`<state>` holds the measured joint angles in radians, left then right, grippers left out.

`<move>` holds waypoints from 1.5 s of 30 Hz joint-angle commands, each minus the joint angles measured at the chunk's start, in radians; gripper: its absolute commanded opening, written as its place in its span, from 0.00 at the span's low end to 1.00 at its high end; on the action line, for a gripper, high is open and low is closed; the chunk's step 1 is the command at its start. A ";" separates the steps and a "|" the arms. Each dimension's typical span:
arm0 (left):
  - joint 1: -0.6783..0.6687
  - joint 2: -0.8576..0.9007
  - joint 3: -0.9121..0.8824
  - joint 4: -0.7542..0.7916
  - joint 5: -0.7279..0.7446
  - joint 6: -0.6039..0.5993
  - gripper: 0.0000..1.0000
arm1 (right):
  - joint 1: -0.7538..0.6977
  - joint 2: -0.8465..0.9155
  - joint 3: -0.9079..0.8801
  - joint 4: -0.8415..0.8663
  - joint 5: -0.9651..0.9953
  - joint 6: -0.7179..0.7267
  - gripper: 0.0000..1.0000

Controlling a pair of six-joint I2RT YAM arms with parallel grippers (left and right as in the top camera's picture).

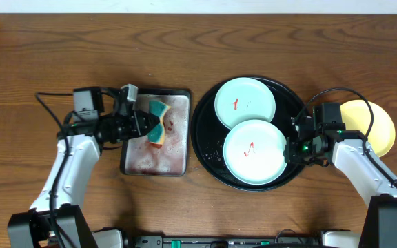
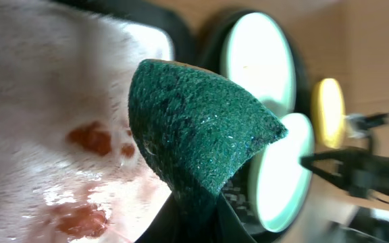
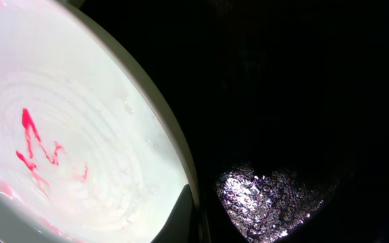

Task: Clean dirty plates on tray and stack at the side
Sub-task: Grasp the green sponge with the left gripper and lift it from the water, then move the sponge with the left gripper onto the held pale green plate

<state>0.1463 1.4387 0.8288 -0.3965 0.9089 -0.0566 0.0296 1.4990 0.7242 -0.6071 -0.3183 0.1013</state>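
The wooden table (image 1: 19, 62) carries everything. On its right half sits the tray (image 1: 208, 157), round, glossy and black, its floor wet in the right wrist view. Just beside it, toward the table's middle, lies a rectangular grey metal tray (image 1: 178, 148) coated in pale foam with reddish patches.

Two mint-green plates rest on the black tray. The far plate (image 1: 253, 110) has a small red mark. The near plate (image 1: 267, 165) overlaps the far plate's edge and bears a red squiggle at its centre. A yellow plate (image 1: 378, 124) lies off the tray, on the table near its right edge, partly hidden by the right arm.

Over the grey tray's far half, the left gripper (image 1: 149, 126) is clamped on a teal sponge (image 1: 158, 114), which is folded with its rough green face outward.

The right gripper (image 1: 291, 148) sits with jaws closed at the near plate's right rim. One finger (image 3: 181, 216) lies against that rim, but I cannot tell whether the rim is pinched.
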 commanded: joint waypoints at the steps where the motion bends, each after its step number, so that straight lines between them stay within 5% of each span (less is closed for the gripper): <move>1: 0.040 -0.010 -0.007 -0.003 0.209 0.078 0.07 | 0.011 0.008 -0.002 0.003 0.007 -0.013 0.01; 45: 0.063 -0.010 -0.007 -0.002 0.232 0.083 0.08 | 0.011 0.008 -0.002 0.008 0.007 -0.013 0.01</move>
<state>0.2031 1.4387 0.8288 -0.3965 1.1049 0.0048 0.0296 1.4990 0.7242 -0.6044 -0.3183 0.1013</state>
